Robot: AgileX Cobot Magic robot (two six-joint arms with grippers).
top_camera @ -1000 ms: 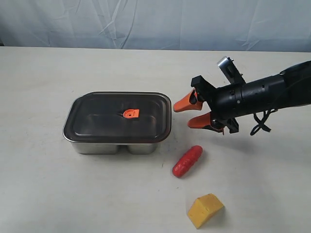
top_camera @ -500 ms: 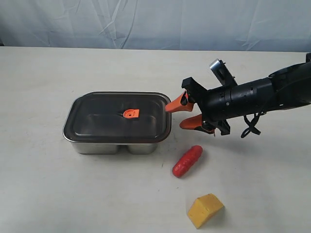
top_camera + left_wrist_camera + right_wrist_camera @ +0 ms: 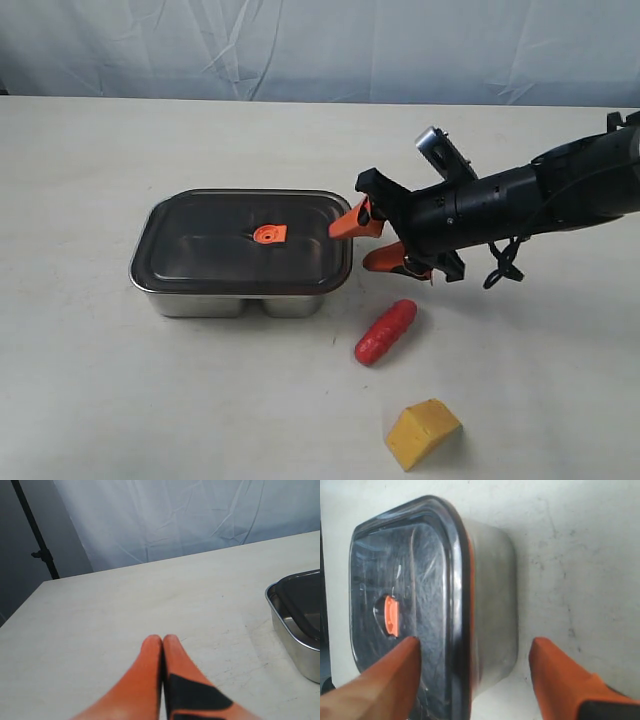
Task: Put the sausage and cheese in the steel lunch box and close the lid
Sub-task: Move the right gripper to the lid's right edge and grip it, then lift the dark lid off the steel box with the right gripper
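Observation:
The steel lunch box (image 3: 240, 298) sits left of centre with the dark lid (image 3: 220, 245) on it, orange valve (image 3: 268, 234) in the middle. My right gripper (image 3: 354, 243) is open at the box's right end, one orange finger over the lid's edge, the other beside the wall (image 3: 492, 610). The lid's rim (image 3: 457, 605) lies between the fingers in the right wrist view. The red sausage (image 3: 386, 331) lies on the table in front of the gripper, and the yellow cheese (image 3: 422, 432) nearer the front edge. My left gripper (image 3: 163, 641) is shut and holds nothing, with a corner of the box (image 3: 295, 630) in its view.
The pale table (image 3: 120, 380) runs under everything, with a blue-white cloth backdrop (image 3: 300, 45) behind it. A black stand pole (image 3: 32, 527) rises beyond the table in the left wrist view.
My right gripper has moved left, from beside the box to its right end, so that one finger now reaches over the lid's edge. The box, sausage and cheese have not moved.

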